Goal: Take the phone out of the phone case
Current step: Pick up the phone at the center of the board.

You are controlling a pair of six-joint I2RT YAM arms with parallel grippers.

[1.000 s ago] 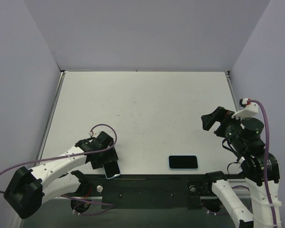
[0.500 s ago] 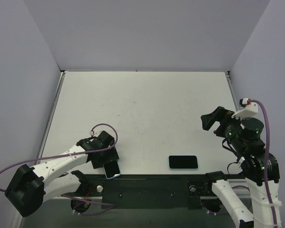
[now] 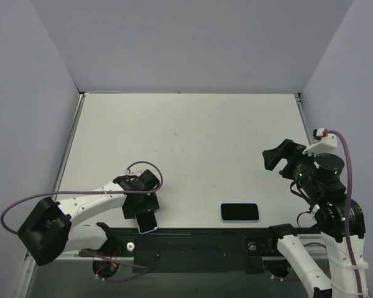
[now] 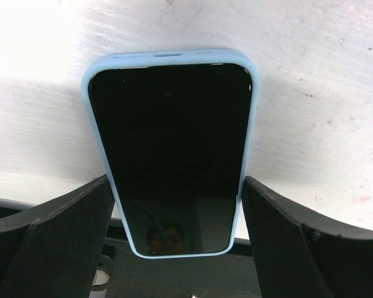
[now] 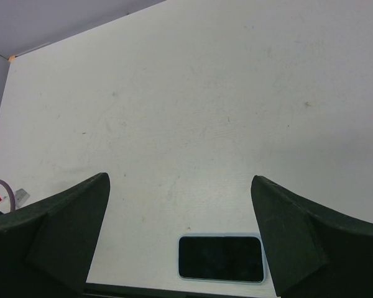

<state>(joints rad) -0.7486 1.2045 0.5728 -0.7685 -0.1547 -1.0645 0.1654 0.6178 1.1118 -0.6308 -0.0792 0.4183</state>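
A black phone (image 4: 171, 143) sits in a light blue case (image 4: 168, 54), screen up, overhanging the table's near edge (image 3: 147, 223). My left gripper (image 4: 177, 180) straddles its lower half, with a finger against each long side of the case (image 3: 142, 206). A second black phone in a light blue case (image 3: 240, 212) lies flat near the front edge, right of centre (image 5: 221, 258). High above the table's right side hangs my right gripper (image 3: 278, 159), open and holding nothing (image 5: 179, 179).
The white table (image 3: 186, 143) is walled by lilac panels on three sides. A black mounting rail (image 3: 193, 245) runs along the near edge below the phones. A purple cable (image 3: 143, 166) loops over the left wrist.
The left arm has swung its elbow inward and its gripper has shifted slightly right over the phone. The phone has barely moved. The right arm has held still.
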